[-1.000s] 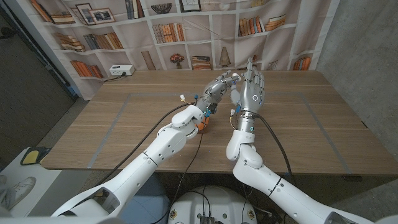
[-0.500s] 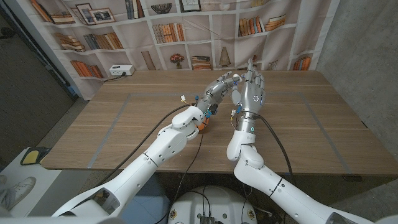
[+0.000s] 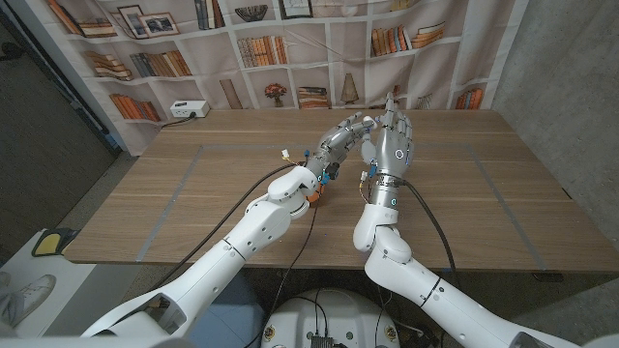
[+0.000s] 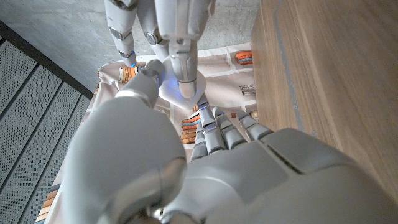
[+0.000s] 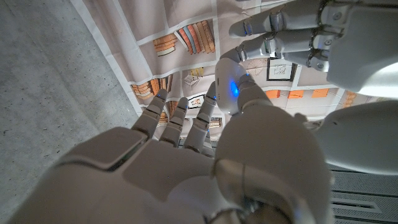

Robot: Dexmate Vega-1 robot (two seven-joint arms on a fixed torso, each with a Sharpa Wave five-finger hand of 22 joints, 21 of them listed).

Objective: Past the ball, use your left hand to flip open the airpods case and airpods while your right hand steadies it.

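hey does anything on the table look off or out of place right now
Nothing looks spilled, broken or askew. Both hands meet past the middle of the wooden table: the left hand curls toward the upright right hand, with the white airpods case between them, glowing blue. An orange ball sits mostly hidden under the left wrist.

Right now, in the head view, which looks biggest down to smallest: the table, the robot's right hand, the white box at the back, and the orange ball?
1. table
2. right hand
3. white box
4. orange ball

The ball is mostly hidden under the left arm, so its place after the box is unsure.
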